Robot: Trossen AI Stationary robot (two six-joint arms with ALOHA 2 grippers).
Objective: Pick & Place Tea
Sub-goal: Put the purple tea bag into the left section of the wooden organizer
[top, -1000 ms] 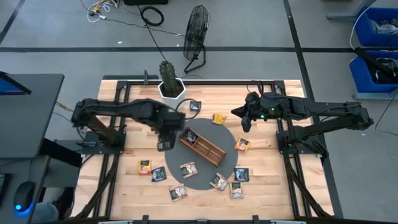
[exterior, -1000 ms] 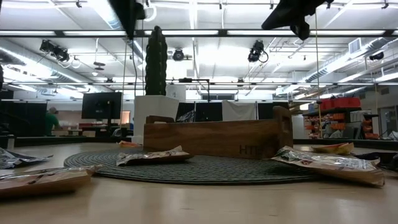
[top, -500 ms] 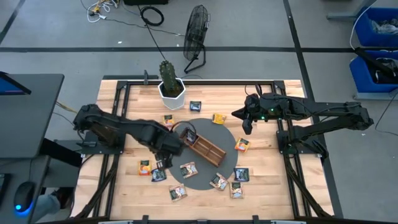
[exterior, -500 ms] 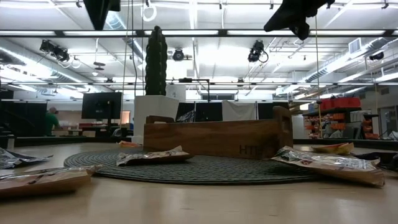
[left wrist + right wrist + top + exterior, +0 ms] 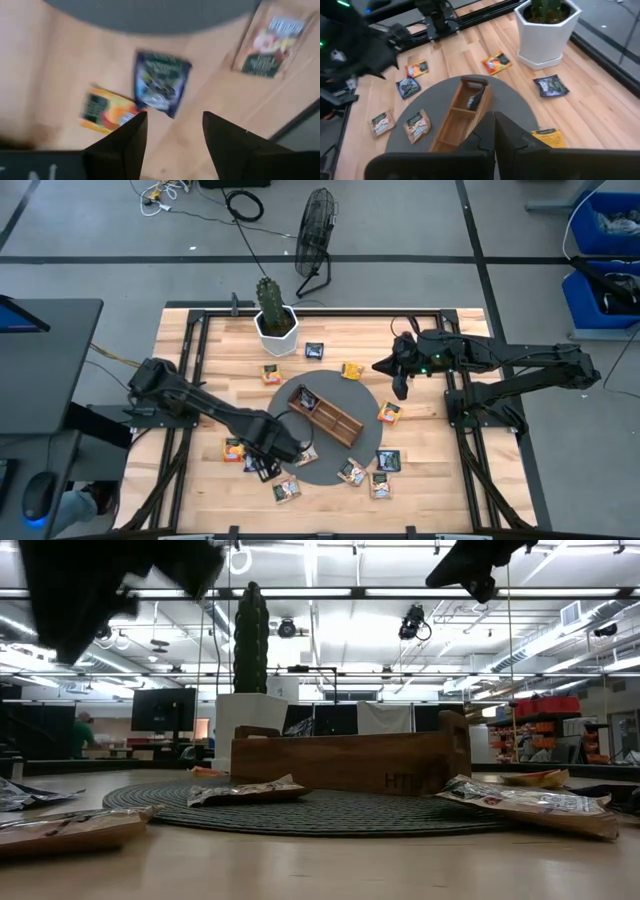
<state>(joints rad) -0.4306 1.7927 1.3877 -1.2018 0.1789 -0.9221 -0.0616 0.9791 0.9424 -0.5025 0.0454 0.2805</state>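
Observation:
Small square tea packets lie flat on the wooden table and on the grey round mat [image 5: 300, 470]. My left gripper [image 5: 175, 115] is open and hovers low over a dark blue packet [image 5: 162, 82], with an orange packet [image 5: 107, 109] beside it and a beige one [image 5: 272, 45] farther off. In the high view this gripper [image 5: 268, 452] is at the mat's near left side. One dark packet [image 5: 303, 395] lies in the wooden divided tray [image 5: 335, 420]. My right gripper [image 5: 400, 383] is shut and waits high, off the mat's far right side.
A cactus in a white pot [image 5: 275, 320] stands at the far edge. More packets lie near it [image 5: 314, 351], right of the tray [image 5: 388, 412] and along the near edge [image 5: 380, 485]. The tray [image 5: 462, 112] sits slantwise on the mat.
My left gripper has moved from beside the tray's left end toward the table's near edge and come down, and now hangs low over the dark blue packet. The right arm and the packets have kept still.

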